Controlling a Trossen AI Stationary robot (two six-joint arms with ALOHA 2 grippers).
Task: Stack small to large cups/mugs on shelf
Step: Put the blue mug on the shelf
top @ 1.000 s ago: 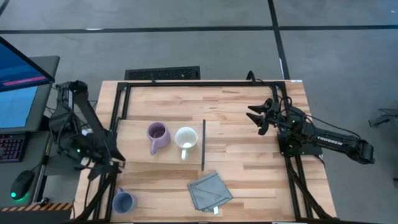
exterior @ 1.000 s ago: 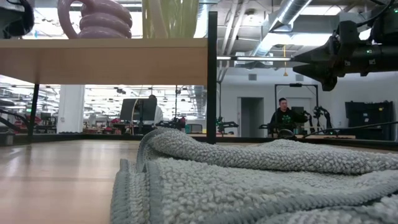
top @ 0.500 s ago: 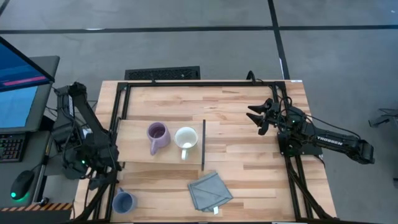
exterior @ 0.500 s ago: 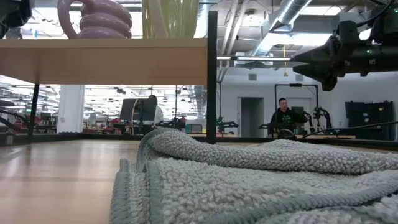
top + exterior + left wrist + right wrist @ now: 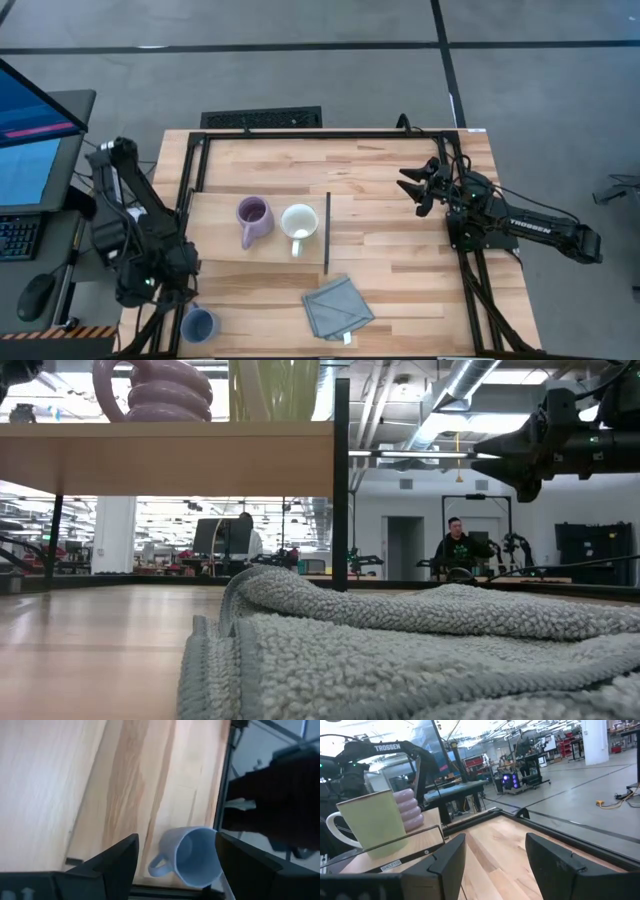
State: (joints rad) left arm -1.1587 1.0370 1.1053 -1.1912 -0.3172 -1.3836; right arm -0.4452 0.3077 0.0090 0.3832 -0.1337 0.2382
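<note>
The blue-grey mug stands mouth up on its base at the table's near left corner. My left gripper hangs open above it, a little to its far left, slanting down and touching nothing. The purple mug and the white mug stand side by side on the shelf, a light wood board with a thin dark panel on its right edge. My right gripper waits open and level at the right.
A grey-blue cloth lies folded near the table's front edge, right of the blue-grey mug. A black metal frame runs round the tabletop. A monitor and keyboard stand off the table's left side. People show in the room beyond.
My left gripper has moved toward the table's near edge and down, toward the blue-grey mug, and has tipped more steeply downward. It has stayed open. The mugs and the cloth have kept their places.
</note>
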